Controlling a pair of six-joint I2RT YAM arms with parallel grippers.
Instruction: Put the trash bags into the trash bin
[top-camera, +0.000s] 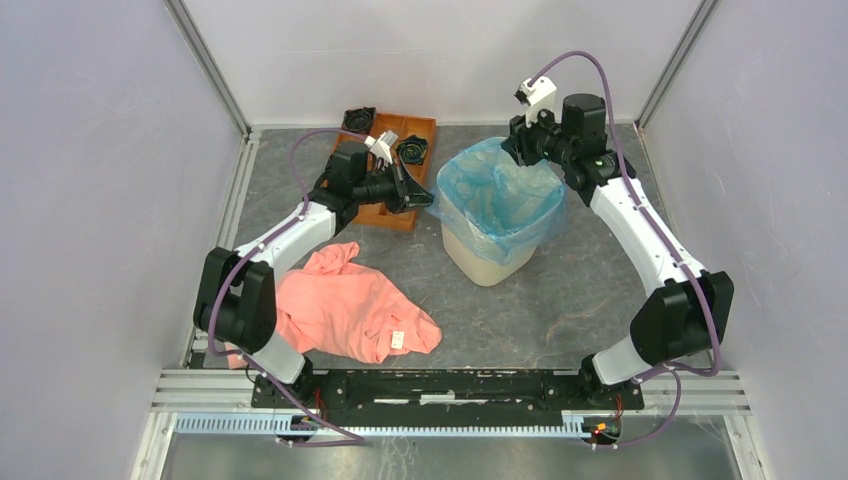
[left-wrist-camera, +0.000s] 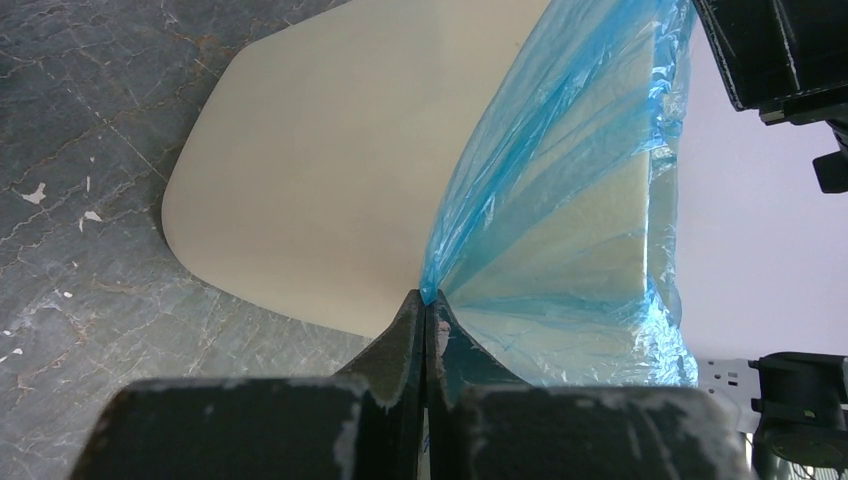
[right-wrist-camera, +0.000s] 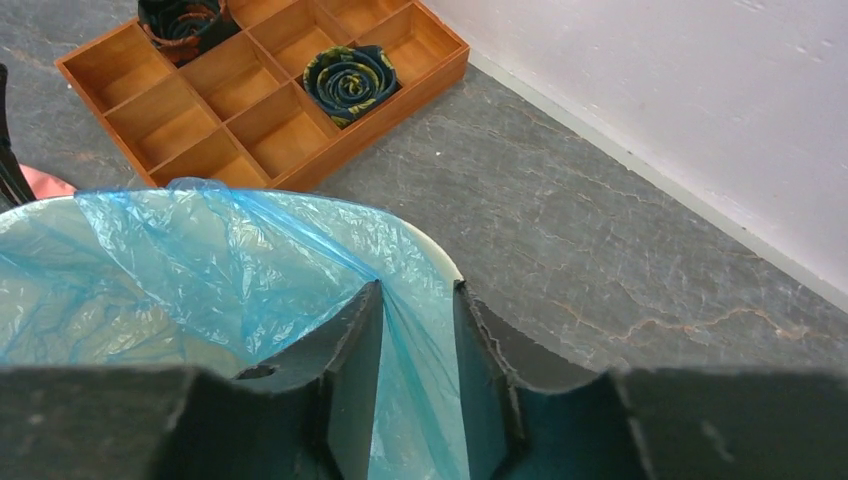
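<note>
Left arm (top-camera: 290, 235) and right arm (top-camera: 640, 225) reach forward, left fingers (left-wrist-camera: 403, 345) pinched together, right fingers (right-wrist-camera: 345, 350) slightly parted

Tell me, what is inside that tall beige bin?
A thin light-blue trash bag lines the trash bin, its edge folded out over the rim. Through the film only pale bin walls show; the bottom is covered, so whether anything lies under it cannot be seen.

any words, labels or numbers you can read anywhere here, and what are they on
No text is readable in any view.
The white tag on the pink garment is too small to read.
No print shows on the trash bag, the trash bin or the wooden tray.
</note>
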